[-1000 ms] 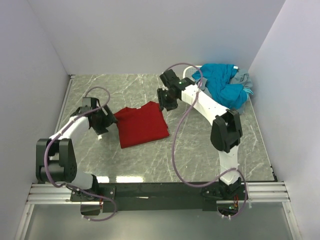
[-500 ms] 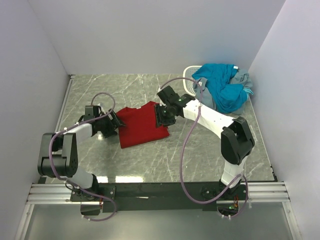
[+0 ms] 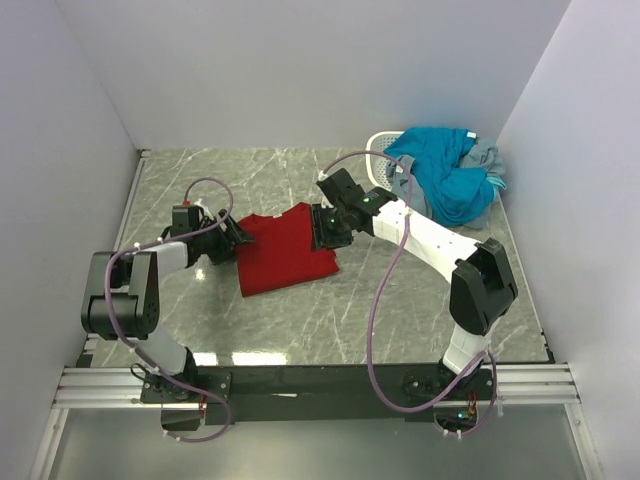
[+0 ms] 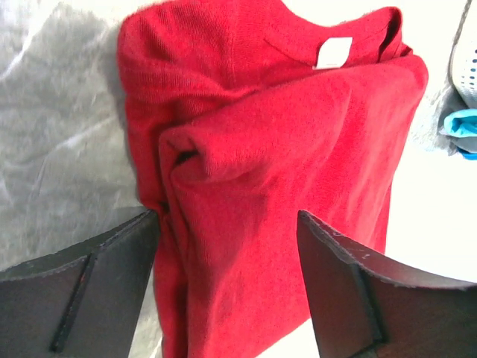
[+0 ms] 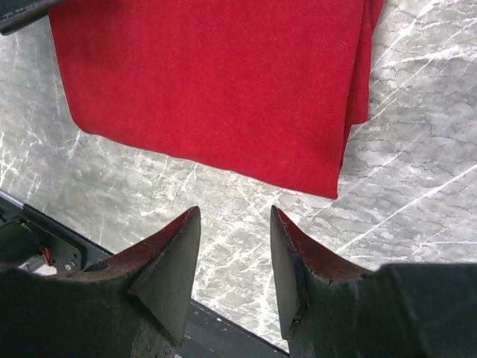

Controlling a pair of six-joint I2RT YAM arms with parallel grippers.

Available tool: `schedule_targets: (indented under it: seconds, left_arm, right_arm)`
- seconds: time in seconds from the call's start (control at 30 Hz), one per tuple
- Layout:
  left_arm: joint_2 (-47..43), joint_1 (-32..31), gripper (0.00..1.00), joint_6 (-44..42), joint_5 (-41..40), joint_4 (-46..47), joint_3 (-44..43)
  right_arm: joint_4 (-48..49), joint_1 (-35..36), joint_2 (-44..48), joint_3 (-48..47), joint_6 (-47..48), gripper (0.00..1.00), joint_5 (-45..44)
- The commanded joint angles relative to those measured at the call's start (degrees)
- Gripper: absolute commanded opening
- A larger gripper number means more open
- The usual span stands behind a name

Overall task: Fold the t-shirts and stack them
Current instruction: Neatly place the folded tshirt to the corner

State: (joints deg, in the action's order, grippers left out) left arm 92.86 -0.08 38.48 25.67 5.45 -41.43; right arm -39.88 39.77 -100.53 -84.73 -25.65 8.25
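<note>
1. One grey marble-patterned table top bears everything, with plain white walls on three sides.
2. Two white and black arms reach in from the near edge: the left arm lies low and bent towards the middle, and the right arm stretches across from the right.
3. One heap of teal-blue cloth t-shirt, with a grey cloth t-shirt tucked into it, sits in the far right corner, well apart from both pincers.
4. One plain dark red cloth t-shirt lies folded into a rough rectangle near the middle of the table, between the two pincers.
5. One small white perforated plastic basket shows beneath the left edge of the heap.
6. The left gripper is at the red shirt's left edge, its jaws spread wide to either side of a rumpled fold and pinching nothing.
7. The right gripper hangs over the shirt's far right corner, jaws apart, with bare marble showing between them.
8. One small white neck label shows at the red shirt's collar.
</note>
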Motion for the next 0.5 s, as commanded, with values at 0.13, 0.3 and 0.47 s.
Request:
schedule_targets:
  seconds: [0.13,0.3,0.47]
  left_arm:
    - [4.3,-0.8,0.77,-0.2,-3.1,-0.6,0.3]
    - [6.0,-1.9,0.60,0.1,-5.4,-3.0,-0.1]
    - [6.6,-2.0,0.25,-1.2,-9.6,-9.0,-4.4]
  right_arm:
    - [0.2,0.3,1.0,-2.1,1.3,0.49,0.4]
    - [0.0,0.3,0.5,-2.5,1.8,0.50,0.8]
    - [-0.6,0.3,0.7,-2.6,2.9,0.50,0.7]
